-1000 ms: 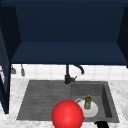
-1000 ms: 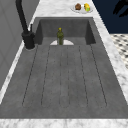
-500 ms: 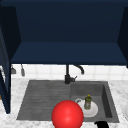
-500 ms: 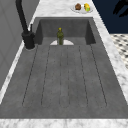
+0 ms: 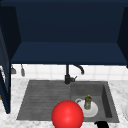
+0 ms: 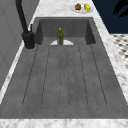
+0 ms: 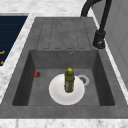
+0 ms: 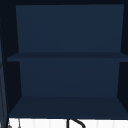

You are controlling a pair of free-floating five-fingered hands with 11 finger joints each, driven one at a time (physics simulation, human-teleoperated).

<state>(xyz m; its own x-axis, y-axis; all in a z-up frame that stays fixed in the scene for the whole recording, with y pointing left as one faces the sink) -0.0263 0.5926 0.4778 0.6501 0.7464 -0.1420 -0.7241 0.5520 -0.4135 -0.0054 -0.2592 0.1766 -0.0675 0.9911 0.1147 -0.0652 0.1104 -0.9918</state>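
Simulated kitchen sink seen from the front. Right hand low at the picture's bottom edge, just in front of the sink's near rim; open or closed cannot be told, and nothing seen in its hold. Beyond the hand and slightly to its left, down in the basin: a green bottle with a yellow cap, upright on a white plate, untouched and apart from the hand. To the hand's left, a large red ball. Farther beyond the hand and to its left, a black faucet. Above, an open dark blue wall cabinet. Judged from this: bottle not yet grasped, lifting not begun.
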